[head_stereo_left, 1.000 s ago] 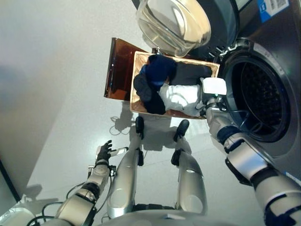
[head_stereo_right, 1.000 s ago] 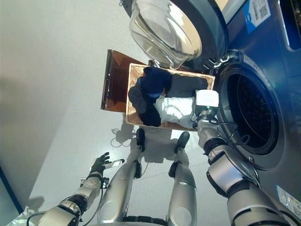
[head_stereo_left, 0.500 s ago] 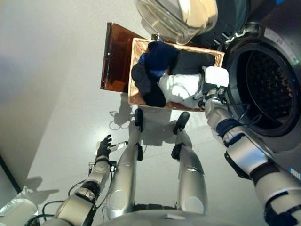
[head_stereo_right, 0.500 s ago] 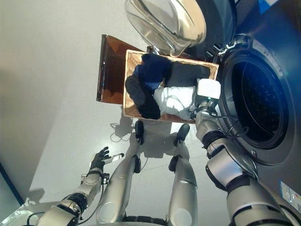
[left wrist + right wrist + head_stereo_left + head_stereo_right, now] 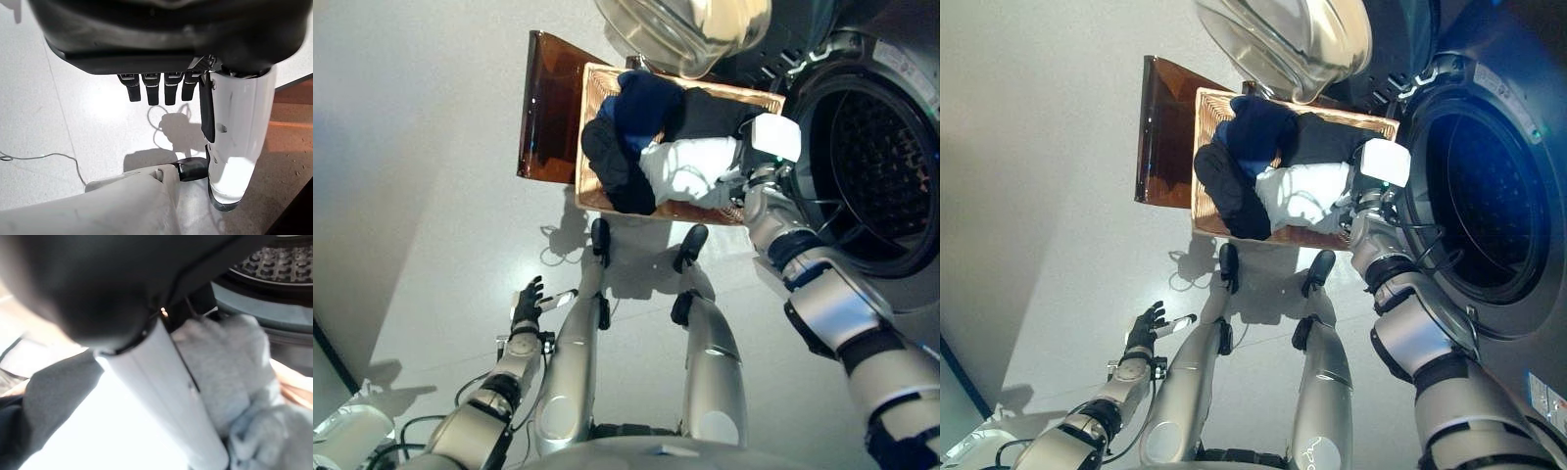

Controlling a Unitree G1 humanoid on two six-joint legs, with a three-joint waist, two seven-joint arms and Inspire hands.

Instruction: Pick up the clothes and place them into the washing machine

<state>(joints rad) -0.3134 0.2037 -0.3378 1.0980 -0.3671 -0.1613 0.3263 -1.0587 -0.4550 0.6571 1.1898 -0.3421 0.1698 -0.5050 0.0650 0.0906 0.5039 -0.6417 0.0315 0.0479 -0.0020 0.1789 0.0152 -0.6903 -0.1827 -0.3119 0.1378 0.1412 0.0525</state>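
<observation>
My left hand (image 5: 528,298) hangs low over bare floor (image 5: 431,196), fingers straight. One basket (image 5: 590,147) — at least four garments: white (image 5: 690,168), black (image 5: 612,171), navy (image 5: 646,103), dark grey. Right hand (image 5: 736,184) on the white garment, fingers hidden — grip unclear. Washing machine (image 5: 886,157) door (image 5: 690,29) open beside it.

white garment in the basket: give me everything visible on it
The white garment is soft, crumpled cloth, bunched in a heap on the washer-side half of the rectangular woven basket. Dark navy and black clothes lie against it on the far side. The right hand is down at its edge; the right wrist view shows pale cloth against it, the grip unclear.
</observation>
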